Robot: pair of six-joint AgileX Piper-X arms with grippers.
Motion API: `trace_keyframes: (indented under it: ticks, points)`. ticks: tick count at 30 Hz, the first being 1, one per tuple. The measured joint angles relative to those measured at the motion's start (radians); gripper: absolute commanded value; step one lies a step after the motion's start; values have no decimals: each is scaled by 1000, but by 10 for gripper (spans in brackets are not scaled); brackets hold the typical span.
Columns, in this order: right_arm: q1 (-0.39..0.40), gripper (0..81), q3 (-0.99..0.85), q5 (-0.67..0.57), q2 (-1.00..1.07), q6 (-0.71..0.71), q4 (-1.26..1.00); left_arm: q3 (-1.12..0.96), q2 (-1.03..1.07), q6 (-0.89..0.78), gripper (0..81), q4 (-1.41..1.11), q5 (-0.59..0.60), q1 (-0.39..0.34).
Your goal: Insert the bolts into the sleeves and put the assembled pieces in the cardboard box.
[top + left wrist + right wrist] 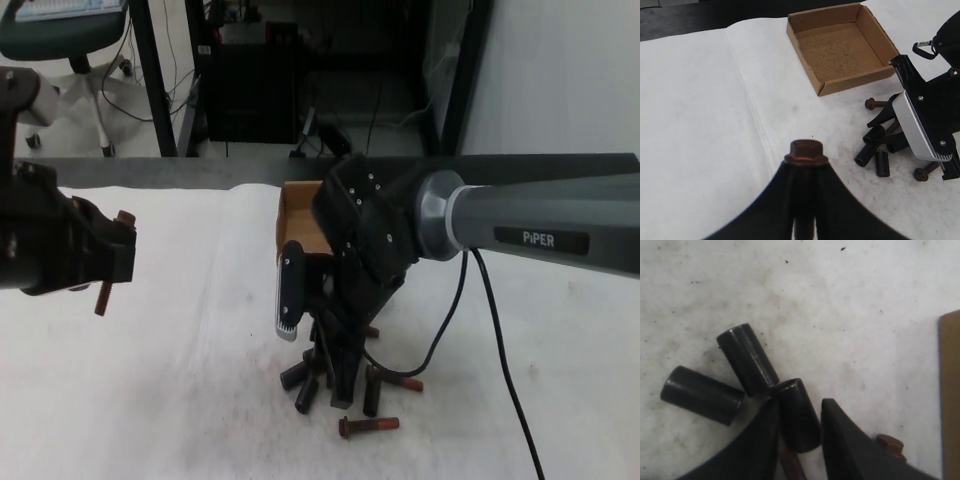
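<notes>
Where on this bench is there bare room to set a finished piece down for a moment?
The wide white cloth between the left claw and the cardboard box is bare, and so is the box's floor. It is crowded beside the box, where sleeves and bolts lie around the right claw.

Lab or workshop: white-covered bench (190, 300), swivel chair (75, 45) on casters, black frame posts (148, 70), dark equipment (250, 90) behind.

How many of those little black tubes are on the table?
4. One sleeve lies between the fingers of the right gripper, two next to it, one partly behind that gripper, all by the box. Others may be hidden.
</notes>
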Motion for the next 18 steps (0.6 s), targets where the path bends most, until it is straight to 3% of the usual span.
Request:
trace_keyframes:
  ticks: [2, 5, 12, 18]
  points:
    - [2, 207, -2, 6, 0, 0, 3, 0, 0, 0, 3, 5, 0, 0]
    - [11, 4, -1, 30, 0, 0, 3, 0, 0, 0, 3, 6, 0, 0]
    - [34, 8, -1, 94, -21, 3, 1, 0, 0, 11, 3, 6, 0, 0]
    - [9, 8, 11, 79, -92, 100, 11, 0, -4, 11, 3, 6, 0, 0]
